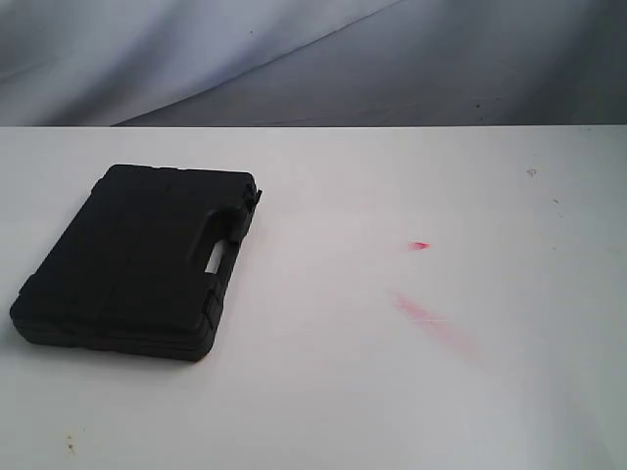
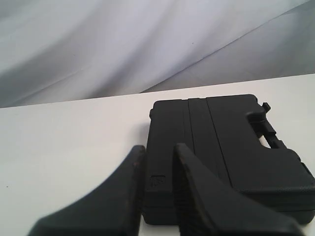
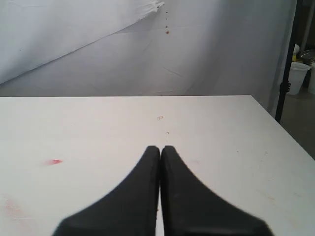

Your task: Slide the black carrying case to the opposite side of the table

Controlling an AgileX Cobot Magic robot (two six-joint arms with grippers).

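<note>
The black carrying case (image 1: 137, 259) lies flat on the left part of the white table (image 1: 392, 392), its handle slot (image 1: 217, 258) facing the middle. Neither gripper shows in the exterior view. In the left wrist view the case (image 2: 226, 142) fills the space just beyond my left gripper (image 2: 158, 147). Its jaws stand slightly apart, and the case's near corner shows through the gap. They do not touch it. My right gripper (image 3: 160, 147) is shut with nothing in it, hovering over bare table (image 3: 221, 132) away from the case.
Pink-red smears (image 1: 431, 318) and a small red spot (image 1: 419, 245) mark the table right of the case; the spot (image 3: 53, 162) also shows in the right wrist view. A grey cloth backdrop (image 1: 294, 59) hangs behind. Beyond the table edge stand a black pole (image 3: 288, 59) and a white bucket (image 3: 299, 73).
</note>
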